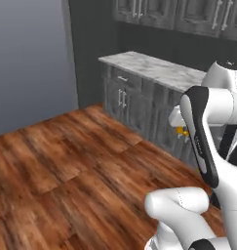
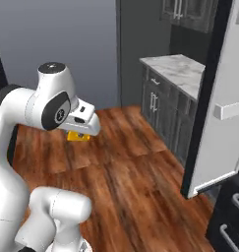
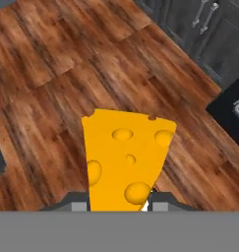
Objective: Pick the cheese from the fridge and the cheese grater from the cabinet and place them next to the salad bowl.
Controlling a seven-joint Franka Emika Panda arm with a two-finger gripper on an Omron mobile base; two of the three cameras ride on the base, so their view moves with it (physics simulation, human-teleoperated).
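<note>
Cheese (image 3: 127, 160) sits pinched between the fingers (image 3: 116, 203), carried in the air over the wood floor (image 3: 52, 98); in the hand view the wedge rises from 6 o'clock to the middle of the picture, and in the right base view a small yellow corner of it pokes out under the white hand at about 9 o'clock. The fingers are closed on it, with only their dark tips peeking out either side of its base. To my eye the job in hand is the carry toward the salad bowl, and the way to do it well is to keep the squeeze steady and the wrist level, swing slowly, and give the open fridge door (image 2: 224, 98) at 3 o'clock in the right base view a wide berth. The wedge looks firm and smooth, waxy orange-yellow with rounded shallow holes and flat faces, so it should sit well between flat pads but could slide if tilted hard. Below lie glossy reddish planks with dark grain. The counter (image 1: 154, 68) at 1 o'clock in the left base view has a pale marbled top over dark grey panelled doors with slim metal handles.
</note>
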